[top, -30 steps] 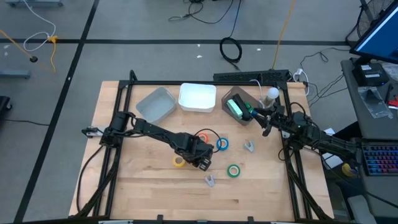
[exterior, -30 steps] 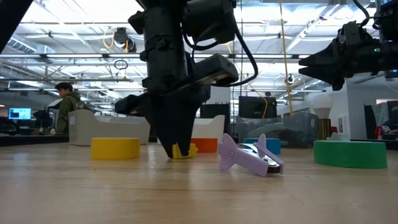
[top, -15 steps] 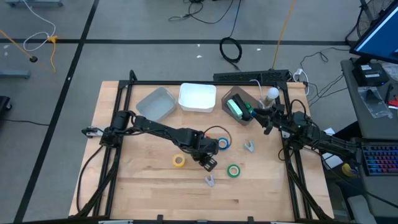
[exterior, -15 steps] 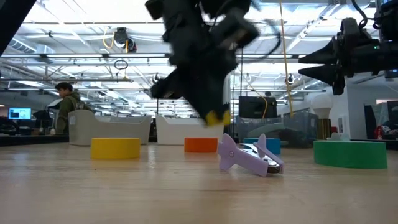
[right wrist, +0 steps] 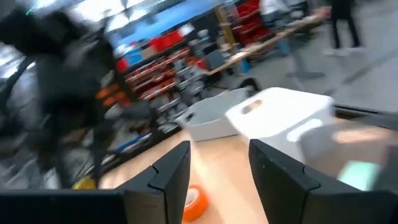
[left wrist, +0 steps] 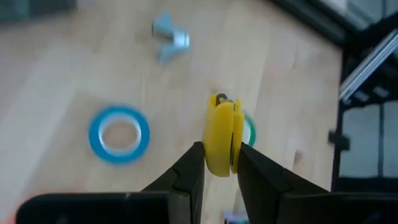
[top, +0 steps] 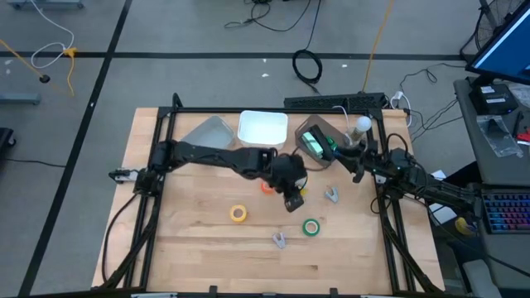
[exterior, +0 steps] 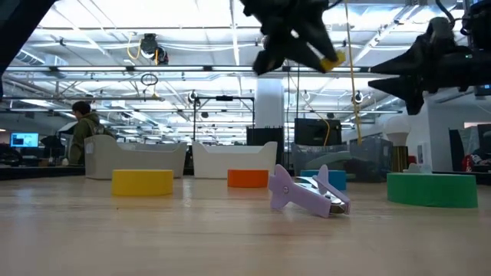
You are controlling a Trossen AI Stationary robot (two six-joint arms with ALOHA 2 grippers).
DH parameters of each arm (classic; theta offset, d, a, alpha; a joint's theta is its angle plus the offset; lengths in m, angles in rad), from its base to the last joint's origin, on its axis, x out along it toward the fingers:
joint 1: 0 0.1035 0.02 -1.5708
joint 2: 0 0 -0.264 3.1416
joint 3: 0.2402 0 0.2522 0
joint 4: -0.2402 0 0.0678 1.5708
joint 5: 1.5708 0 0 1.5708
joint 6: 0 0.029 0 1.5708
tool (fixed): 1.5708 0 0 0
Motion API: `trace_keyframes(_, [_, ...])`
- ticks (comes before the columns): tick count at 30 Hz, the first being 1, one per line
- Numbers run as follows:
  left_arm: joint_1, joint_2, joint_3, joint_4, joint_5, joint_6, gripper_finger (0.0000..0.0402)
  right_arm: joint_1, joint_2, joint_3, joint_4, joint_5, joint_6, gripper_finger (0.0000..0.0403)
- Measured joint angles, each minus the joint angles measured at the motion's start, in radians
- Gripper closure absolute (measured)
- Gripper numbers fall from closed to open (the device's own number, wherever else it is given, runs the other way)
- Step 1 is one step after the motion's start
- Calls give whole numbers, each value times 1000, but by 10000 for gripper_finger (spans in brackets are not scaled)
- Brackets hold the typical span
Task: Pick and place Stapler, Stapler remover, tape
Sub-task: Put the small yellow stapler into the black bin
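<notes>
1. High view: the left gripper [top: 294, 199] hangs over the table's centre, clamped on a small yellow staple remover [top: 300, 194]. At 12 o'clock stand the grey bin [top: 207, 132], the white bin [top: 262, 130] and the dark bin [top: 319, 136], which holds a green stapler [top: 313, 144]. Yellow tape [top: 238, 213] lies at 7 o'clock, green tape [top: 311, 227] at 5 o'clock, orange tape [top: 267, 187] just beside the arm.
2. Low view: a lilac remover [exterior: 307, 193] lies on the wood; the blue tape [exterior: 331, 180] is behind it.
3. Left wrist view: the fingers [left wrist: 186, 177] pinch the yellow piece.
4. Right wrist view: the right gripper [right wrist: 214, 168], fingers apart and empty, waits at 2 o'clock.
5. Judgement: the stapler looks placed; the tapes and removers remain.
</notes>
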Motion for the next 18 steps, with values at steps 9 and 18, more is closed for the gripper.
trace_keyframes(9, [47,0,49,171,2,11,314,0,76,0,159,-91,-29,247])
trace_keyframes(18, [76,0,49,245,-8,14,314,0,237,0,372,-145,10,225])
